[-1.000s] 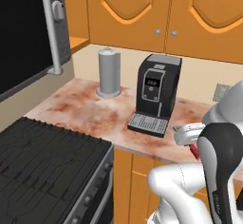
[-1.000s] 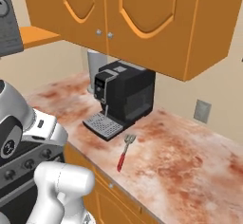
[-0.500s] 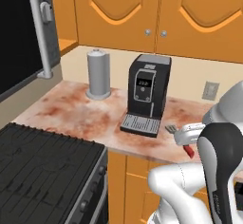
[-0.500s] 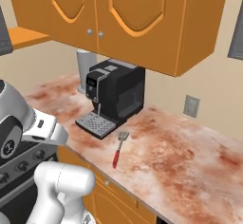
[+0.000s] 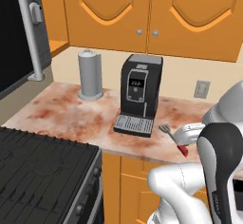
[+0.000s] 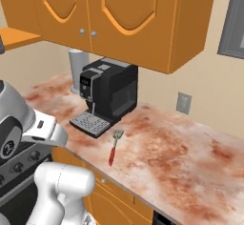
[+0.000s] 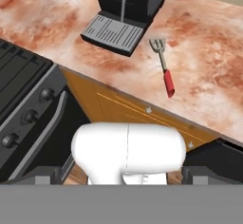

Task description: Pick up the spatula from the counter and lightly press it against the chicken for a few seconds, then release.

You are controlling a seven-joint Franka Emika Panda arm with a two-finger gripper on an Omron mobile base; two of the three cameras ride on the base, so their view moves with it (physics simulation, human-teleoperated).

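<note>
The pincer (image 7: pixel 124 174) is hard to read. Its two dark tips sit at the bottom of the hand view, wide apart with nothing between them, so it is fully open and empty.

In the left base view the arm covers part of the spatula (image 5: pixel 166 129). It lies flat on the table (image 6: pixel 190 162), just right of the coffee machine (image 5: pixel 140 90) and its drip tray. Its red handle points toward the front edge.

A grey cylinder (image 5: pixel 90 73) stands left of the machine, half hidden behind it in the right base view. The stove (image 5: pixel 42 171) is cut off at the left.

The table is mottled reddish stone, with orange cupboards (image 5: pixel 142 14) above and a socket (image 6: pixel 183 103) on the beige wall.
</note>
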